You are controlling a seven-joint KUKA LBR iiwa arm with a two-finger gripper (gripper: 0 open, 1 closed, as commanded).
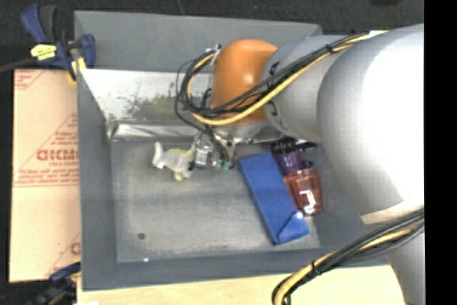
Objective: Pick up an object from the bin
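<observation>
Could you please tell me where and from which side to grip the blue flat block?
Probably from above, across its short width near the middle: the blue block lies flat and long. The bottle lies close along its right edge, so room there is tight.

The grey metal bin (143, 225) has a matt floor, and its back wall is scuffed to a streaky sheen. The blue flat rectangular pad (265, 196) looks matt and soft, cloth or foam, I cannot tell which. The clear plastic bottle with purple top (303, 186) is glossy, and so is the small whitish plastic piece (168, 159). The arm's orange domed cover (239, 78) and silver-grey casing (371, 118) are smooth and softly shiny.
</observation>
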